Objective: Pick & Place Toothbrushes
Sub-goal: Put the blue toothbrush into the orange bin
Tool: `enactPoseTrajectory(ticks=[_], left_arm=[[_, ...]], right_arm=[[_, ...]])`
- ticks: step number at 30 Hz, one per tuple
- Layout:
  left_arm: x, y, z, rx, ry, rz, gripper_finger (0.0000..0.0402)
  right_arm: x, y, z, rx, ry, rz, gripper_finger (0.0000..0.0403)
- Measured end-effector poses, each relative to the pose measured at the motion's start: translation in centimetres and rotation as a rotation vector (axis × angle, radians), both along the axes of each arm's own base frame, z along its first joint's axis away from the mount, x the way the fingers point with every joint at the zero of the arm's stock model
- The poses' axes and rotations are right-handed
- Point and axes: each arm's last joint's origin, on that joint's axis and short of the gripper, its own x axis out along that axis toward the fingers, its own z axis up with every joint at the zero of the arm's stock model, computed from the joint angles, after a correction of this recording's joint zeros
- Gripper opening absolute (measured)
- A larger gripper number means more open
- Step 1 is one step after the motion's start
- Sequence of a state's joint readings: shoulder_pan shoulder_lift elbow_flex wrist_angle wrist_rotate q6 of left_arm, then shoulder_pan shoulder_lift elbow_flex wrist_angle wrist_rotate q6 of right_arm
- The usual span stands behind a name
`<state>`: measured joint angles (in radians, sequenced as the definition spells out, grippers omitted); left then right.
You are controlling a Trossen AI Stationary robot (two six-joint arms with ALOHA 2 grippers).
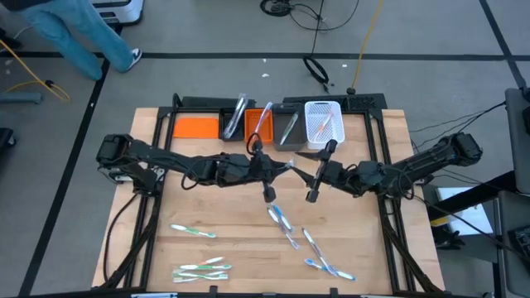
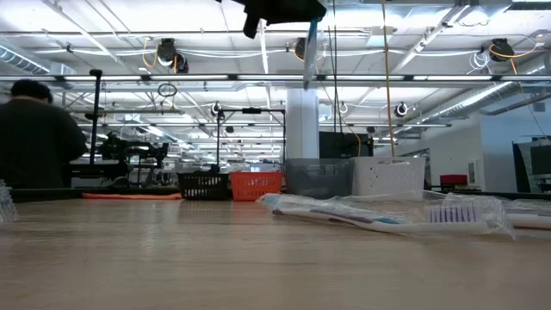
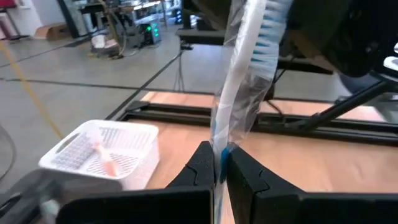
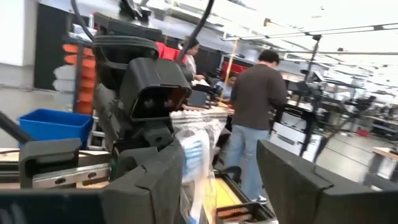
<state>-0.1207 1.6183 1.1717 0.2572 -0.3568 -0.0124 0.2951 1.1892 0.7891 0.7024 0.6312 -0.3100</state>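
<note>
My left gripper [image 3: 219, 155] [image 1: 277, 165] is over the table's middle, shut on a blue-bristled toothbrush in a clear wrapper [image 3: 239, 93] [image 1: 294, 166]. My right gripper [image 4: 230, 162] [image 1: 319, 172] faces it, open, and the wrapped brush [image 4: 194, 155] shows close by one of its fingers. Whether they touch, I cannot tell. Several more wrapped toothbrushes lie flat on the near part of the table [image 1: 281, 219] [image 1: 201, 269] [image 1: 195, 230]. In the low view a brush [image 2: 310, 47] hangs below a dark gripper at the top edge. My left gripper pinches the wrapped toothbrush partway along its handle between its two fingers. The brush stands upright across the fingertips with its bristle head [image 3: 267, 31] at the upper end. It is lifted clear of the table.
A row of bins stands at the table's far edge: a black one [image 1: 236, 120], an orange one [image 1: 258, 124], a grey one [image 1: 288, 128] and a white basket [image 1: 323, 106] [image 3: 99, 152] holding a pink-red brush. An orange flat piece [image 1: 196, 127] lies left of them. People stand beyond the table.
</note>
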Motion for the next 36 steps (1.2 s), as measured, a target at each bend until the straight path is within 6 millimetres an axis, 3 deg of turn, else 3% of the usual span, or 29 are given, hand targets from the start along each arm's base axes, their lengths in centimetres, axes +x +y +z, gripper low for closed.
enactPoseTrajectory(ticks=[10, 19, 36], left_arm=[[-1.0, 0.3, 0.7, 0.028, 0.039, 0.058, 0.0007], [-1.8, 1.9, 0.5, 0.04, 0.12, 0.176, 0.0007], [-2.9, 10.3, -0.9, -0.057, 0.247, 0.42, 0.0007]], right_arm=[[0.0, -0.1, -0.1, -0.02, 0.02, -0.038, 0.0234], [-0.2, -0.5, -0.4, -0.015, 0.07, -0.227, 0.0244], [-0.4, 0.8, -2.3, 0.096, 0.177, -0.162, 0.0239]])
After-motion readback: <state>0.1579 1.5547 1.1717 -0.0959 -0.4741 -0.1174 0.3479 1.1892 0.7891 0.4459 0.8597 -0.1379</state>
